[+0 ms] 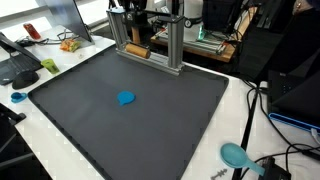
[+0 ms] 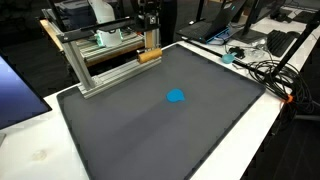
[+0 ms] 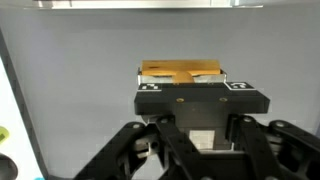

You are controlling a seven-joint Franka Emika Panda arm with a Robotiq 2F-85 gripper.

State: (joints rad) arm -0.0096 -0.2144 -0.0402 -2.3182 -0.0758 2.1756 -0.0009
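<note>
Here, oblong wooden block [image 3: 180,72], orange-brown, pale streak, gripped by pincer [image 1: 139,40].

In the wrist view the gripper [image 3: 200,104] is showing matte black all over. Angular linkage bars are fanning out along the bottom edge, catching grey highlights on their rims. A wide black bar is running across above them, carrying 2 small white patches at its upper corners and a row of tiny pale dots along its face. In an exterior view the arm [image 2: 150,20] is appearing as a dark shape with a dark gripper
</note>
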